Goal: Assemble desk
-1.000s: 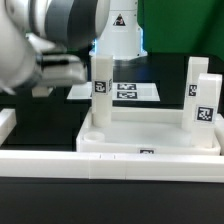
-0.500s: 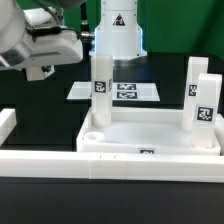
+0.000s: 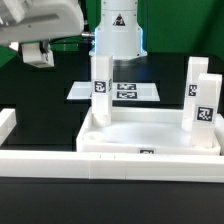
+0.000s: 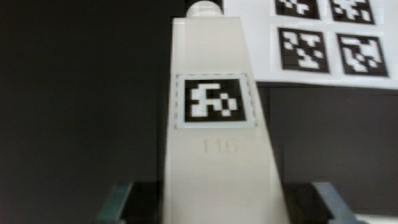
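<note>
Four legs are in sight. One leg (image 4: 222, 110) sits between the two dark fingers (image 4: 125, 198), which pinch it from both sides, partly closed; its tag faces the wrist camera and its narrow tip points away from the fingers. In the exterior view the arm (image 3: 35, 20) hangs high. Well below the fingers and off toward the exterior view's right, the tabletop (image 3: 150, 138) lies on the dark counter (image 3: 30, 100) with three upright legs in it: the nearest leg (image 3: 100, 88) and, farther from the fingers, a pair of legs (image 3: 203, 110). The marker board (image 3: 125, 92) lies beyond the tabletop, the border rail (image 3: 60, 165) in front.
</note>
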Controlling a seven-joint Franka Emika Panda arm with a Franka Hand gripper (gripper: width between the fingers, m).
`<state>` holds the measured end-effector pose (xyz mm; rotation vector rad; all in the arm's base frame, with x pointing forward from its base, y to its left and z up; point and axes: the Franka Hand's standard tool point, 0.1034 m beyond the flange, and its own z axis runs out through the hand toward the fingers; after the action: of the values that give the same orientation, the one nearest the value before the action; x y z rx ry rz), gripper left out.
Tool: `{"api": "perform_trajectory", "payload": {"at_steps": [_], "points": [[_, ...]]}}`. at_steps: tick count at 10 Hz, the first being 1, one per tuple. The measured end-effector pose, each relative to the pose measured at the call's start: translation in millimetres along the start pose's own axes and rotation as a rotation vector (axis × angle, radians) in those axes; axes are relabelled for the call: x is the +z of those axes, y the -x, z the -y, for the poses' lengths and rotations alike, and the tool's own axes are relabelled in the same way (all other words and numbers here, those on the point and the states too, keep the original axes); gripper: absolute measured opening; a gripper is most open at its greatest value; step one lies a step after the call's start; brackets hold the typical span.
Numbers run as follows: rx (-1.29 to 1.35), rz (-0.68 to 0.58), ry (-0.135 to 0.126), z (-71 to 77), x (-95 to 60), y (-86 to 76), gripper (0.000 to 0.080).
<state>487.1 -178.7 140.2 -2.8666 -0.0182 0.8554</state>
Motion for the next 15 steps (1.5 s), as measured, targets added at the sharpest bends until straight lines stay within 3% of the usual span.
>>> {"api": "perform_trajectory", "payload": {"at_steps": [2, 5, 6, 7, 8, 10, 11, 12, 13, 15], "points": [[0.011, -0.146, 0.012, -4.7, 6.3, -4.3, 0.029], [0.029, -0.347, 0.037, -9.7, 0.0, -11.7, 0.029], [0.038, -0.398, 0.031, -3.7, -6.8, -14.3, 0.029], [0.04, -0.46, 0.049, 2.3, -19.9, -23.4, 0.029], [0.037, -0.596, 0.115, 2.2, -33.9, -34.1, 0.029], [0.044, -0.685, 0.132, -4.1, -24.0, -26.5, 0.029], [0.041, -0.763, 0.171, -10.5, -28.1, -28.4, 0.029], [0.052, -0.812, 0.193, -13.8, -26.6, -26.9, 0.029], [0.072, -0.799, 0.163, 0.0, -27.3, -31.9, 0.029], [0.078, -0.826, 0.149, 25.4, -43.4, -46.9, 0.029]]}}
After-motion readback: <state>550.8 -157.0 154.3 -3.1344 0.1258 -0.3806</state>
